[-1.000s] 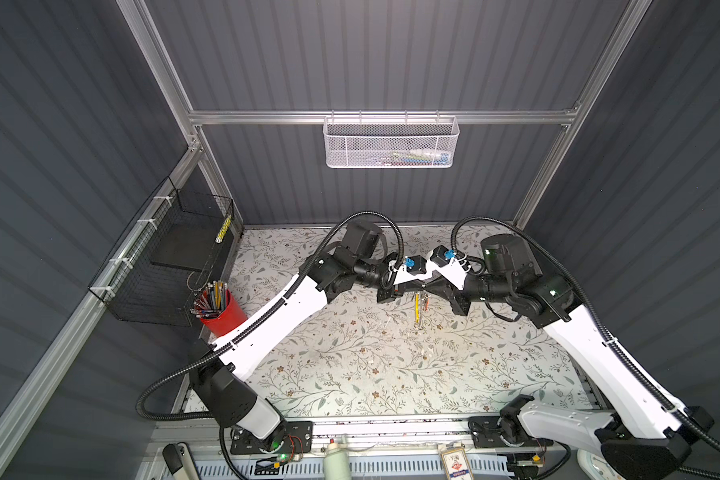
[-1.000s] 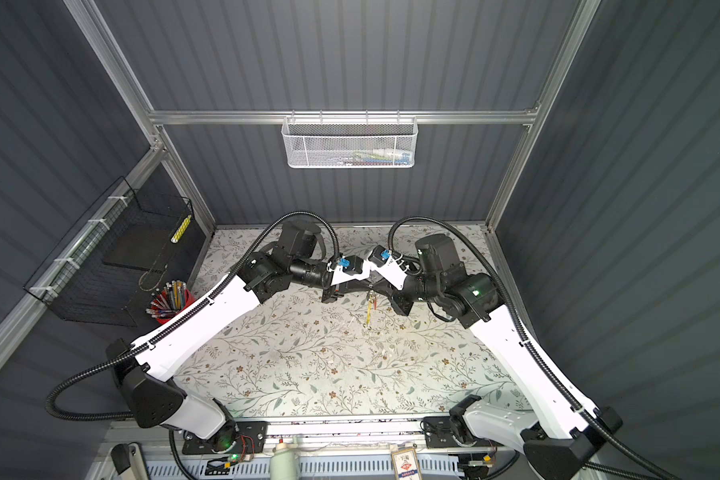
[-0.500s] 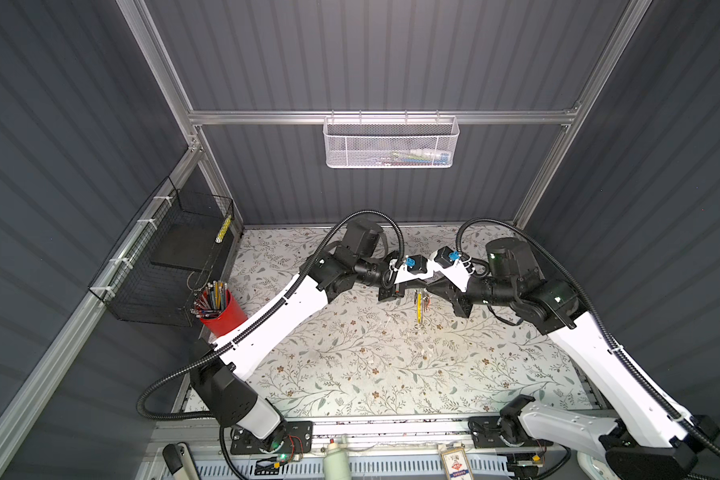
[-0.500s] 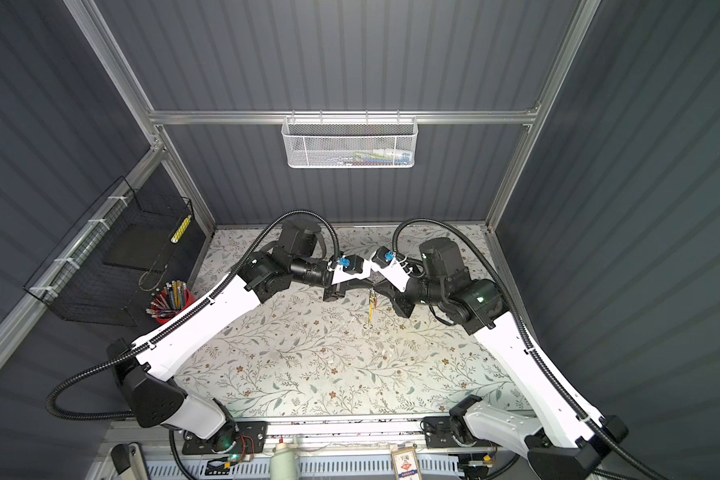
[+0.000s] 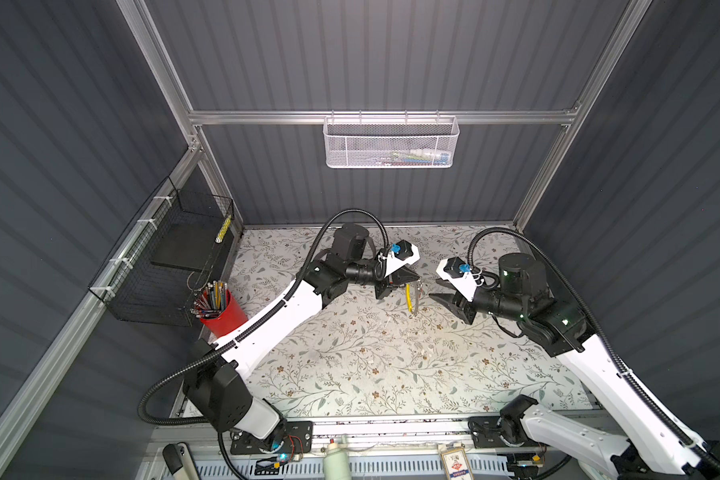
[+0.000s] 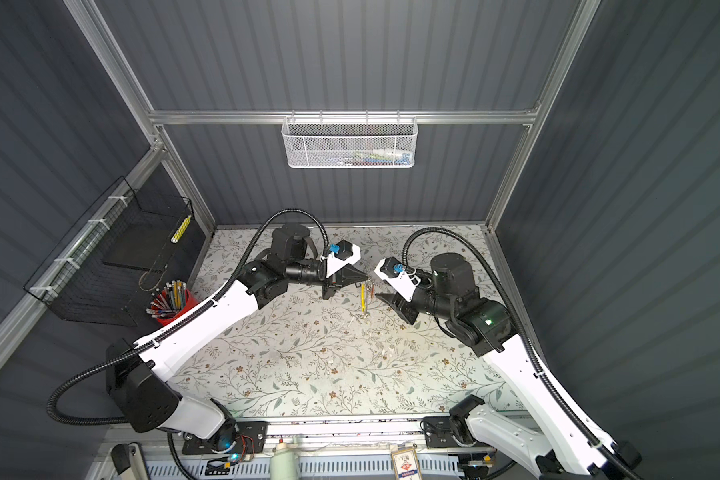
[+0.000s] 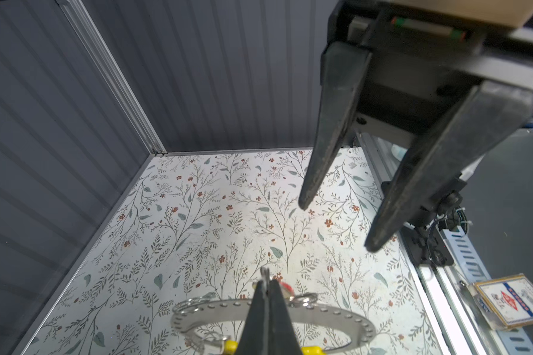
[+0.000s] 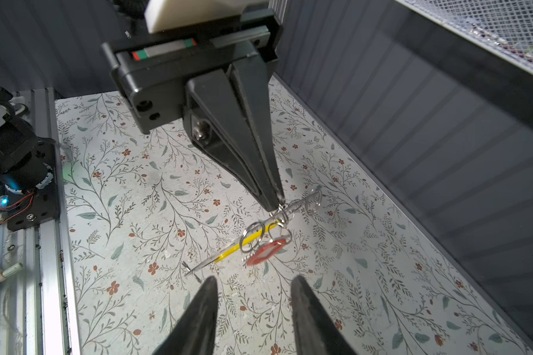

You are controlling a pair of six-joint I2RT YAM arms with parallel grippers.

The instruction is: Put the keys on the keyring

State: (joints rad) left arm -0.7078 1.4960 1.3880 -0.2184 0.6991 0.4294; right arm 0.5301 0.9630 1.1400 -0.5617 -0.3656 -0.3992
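Right wrist cam has the best angle: the left gripper [image 8: 277, 205] has its fingers squeezed together on the keyring [image 8: 237, 247], so the hoop hangs off the tips over the floral table [image 8: 130, 215], seen almost edge-on. The red-tagged key [image 8: 266, 252] dangles from the hoop just beside the yellow segment. The right gripper [image 8: 253, 279] is spread apart with nothing in it, near the ring but not touching. Both top views show the grippers facing each other toward the back of the table.
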